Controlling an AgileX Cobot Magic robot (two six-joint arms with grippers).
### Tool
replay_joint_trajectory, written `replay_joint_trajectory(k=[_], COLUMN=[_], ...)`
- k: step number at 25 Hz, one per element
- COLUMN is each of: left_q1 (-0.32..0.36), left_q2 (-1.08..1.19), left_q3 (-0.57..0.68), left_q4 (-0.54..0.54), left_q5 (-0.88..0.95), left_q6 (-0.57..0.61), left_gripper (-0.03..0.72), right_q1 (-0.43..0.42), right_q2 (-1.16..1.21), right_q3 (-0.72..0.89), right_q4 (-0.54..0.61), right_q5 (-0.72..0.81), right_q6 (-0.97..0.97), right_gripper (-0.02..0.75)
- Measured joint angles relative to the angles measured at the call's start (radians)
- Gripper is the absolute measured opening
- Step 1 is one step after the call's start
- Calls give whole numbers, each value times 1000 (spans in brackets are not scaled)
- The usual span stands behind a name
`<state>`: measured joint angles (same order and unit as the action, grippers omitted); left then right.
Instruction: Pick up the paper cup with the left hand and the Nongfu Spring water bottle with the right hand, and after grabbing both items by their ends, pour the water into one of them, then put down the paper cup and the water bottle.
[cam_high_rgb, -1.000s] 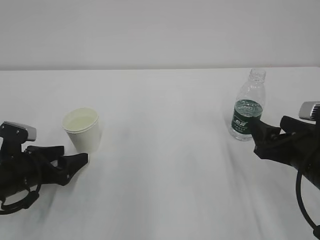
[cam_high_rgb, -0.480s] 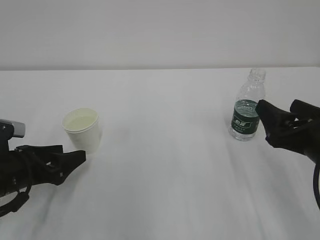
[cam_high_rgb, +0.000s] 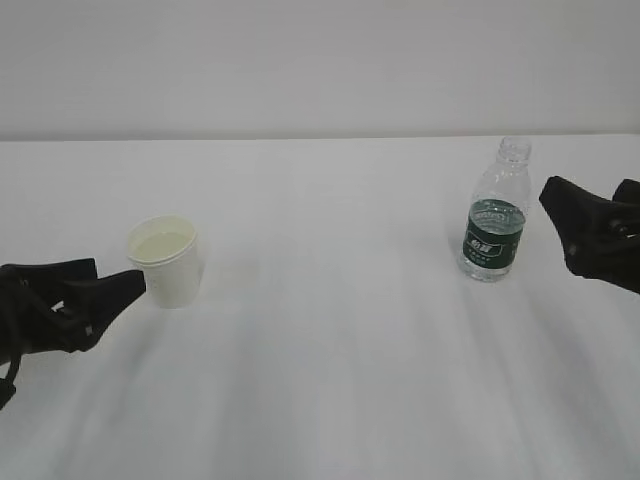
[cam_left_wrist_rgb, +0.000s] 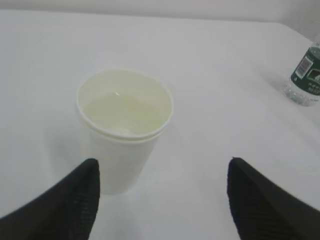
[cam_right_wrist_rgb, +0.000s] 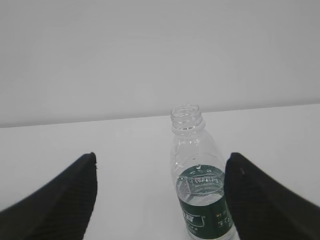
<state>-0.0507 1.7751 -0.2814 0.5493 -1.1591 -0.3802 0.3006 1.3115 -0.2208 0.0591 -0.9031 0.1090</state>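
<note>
The left tool (cam_high_rgb: 110, 290) is held low and wide open beside the paper cup (cam_high_rgb: 167, 262). The right tool (cam_high_rgb: 580, 215) is held wide open near the Nongfu Spring water bottle (cam_high_rgb: 494, 220). Nothing is gripped.

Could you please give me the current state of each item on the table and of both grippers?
paper cup: upright on the table, holding pale liquid, not gripped.
Nongfu Spring water bottle: upright, uncapped, some water at label level, not gripped.
left hand: open, jaws apart beside the cup, holding nothing.
right hand: open, jaws either side of the bottle in its wrist view, clear of it.
</note>
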Motion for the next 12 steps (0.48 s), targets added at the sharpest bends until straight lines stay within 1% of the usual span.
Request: replay_joint_trajectory(k=[7, 12], left_q1=[0, 0], left_q2=[-179, -302], left_q3=[11, 13], left_q4=[-6, -6], left_q5=[1, 5], left_q6=[-59, -107], left_gripper=[560, 557], right_q1=[0, 0], right_q2=[-128, -249], right_q3=[2, -14], right_q4=[4, 15], right_q5=[105, 238], right_q6=[-2, -58], right_gripper=[593, 593])
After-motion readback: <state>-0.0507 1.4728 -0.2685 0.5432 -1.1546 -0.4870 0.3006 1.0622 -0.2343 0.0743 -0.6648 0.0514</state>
